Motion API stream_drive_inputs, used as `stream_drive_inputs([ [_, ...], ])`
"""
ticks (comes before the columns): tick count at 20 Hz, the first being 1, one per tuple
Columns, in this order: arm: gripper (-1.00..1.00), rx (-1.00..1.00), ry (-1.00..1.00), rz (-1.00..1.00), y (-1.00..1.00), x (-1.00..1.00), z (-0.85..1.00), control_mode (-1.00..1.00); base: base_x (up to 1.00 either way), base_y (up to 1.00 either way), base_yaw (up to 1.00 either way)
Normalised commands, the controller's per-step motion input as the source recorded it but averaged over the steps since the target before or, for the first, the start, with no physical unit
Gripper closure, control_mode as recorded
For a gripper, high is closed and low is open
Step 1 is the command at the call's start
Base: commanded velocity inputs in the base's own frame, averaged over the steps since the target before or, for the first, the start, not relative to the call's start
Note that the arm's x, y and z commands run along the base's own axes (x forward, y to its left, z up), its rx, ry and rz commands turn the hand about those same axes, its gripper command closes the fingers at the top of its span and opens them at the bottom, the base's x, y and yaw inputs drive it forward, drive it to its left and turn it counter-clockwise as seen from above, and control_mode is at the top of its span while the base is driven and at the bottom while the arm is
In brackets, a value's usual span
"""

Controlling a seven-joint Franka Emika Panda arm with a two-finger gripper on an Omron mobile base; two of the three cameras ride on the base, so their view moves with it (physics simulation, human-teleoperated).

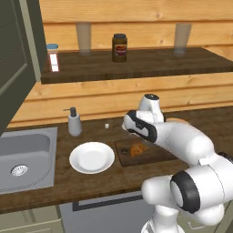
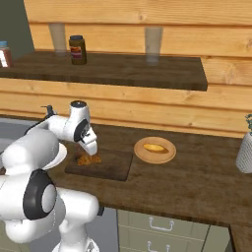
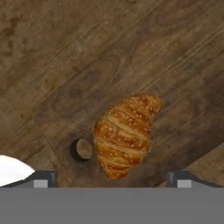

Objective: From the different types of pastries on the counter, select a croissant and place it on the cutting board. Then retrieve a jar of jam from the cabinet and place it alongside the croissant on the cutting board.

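Observation:
The golden-brown croissant (image 3: 124,133) lies flat on the dark cutting board (image 3: 131,52), beside the board's round hole. My gripper (image 3: 111,177) hangs open just above it, a finger on each side, touching nothing. From the right, the gripper (image 2: 91,147) points down over the croissant (image 2: 89,159) at the left end of the board (image 2: 110,167). In the left base view my arm hides part of the board (image 1: 125,158), and the croissant (image 1: 136,149) shows. The other pastry (image 2: 155,147) rests on a tan plate. An olive-grey cabinet (image 1: 16,59) panel stands at far left. The jar of jam is on the shelf.
A white plate (image 1: 92,157) sits left of the board, then a soap dispenser (image 1: 74,122) and the steel sink (image 1: 22,159). The plank shelf above carries a brown jar (image 1: 119,47), two glasses and a small shaker (image 1: 53,57). A pale vase (image 2: 244,147) stands at far right.

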Motion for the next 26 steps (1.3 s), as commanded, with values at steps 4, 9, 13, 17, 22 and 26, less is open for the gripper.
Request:
stream_drive_inputs([
  [4, -1.0, -0.02, -0.37, 0.09, 0.01, -0.71, 0.37, -1.0, 0.0, 0.0, 0.0],
  [9, -1.0, -0.09, -0.47, 0.19, 0.16, -1.0, 0.19, -1.0, 0.0, 0.0, 0.0],
  [13, -1.0, -0.07, -0.44, 0.2, 0.24, -0.85, 0.34, -1.0, 0.0, 0.0, 0.0],
  [17, -1.0, -0.07, -0.44, 0.22, 0.29, -0.54, 0.6, -1.0, 0.0, 0.0, 0.0],
  [22, -1.0, -0.03, -0.36, 0.23, 0.15, -0.64, 0.52, -1.0, 0.0, 0.0, 0.0],
  [26, -1.0, -0.05, -0.4, 0.21, 0.0, -1.0, 0.15, -1.0, 0.0, 0.0, 0.0],
])
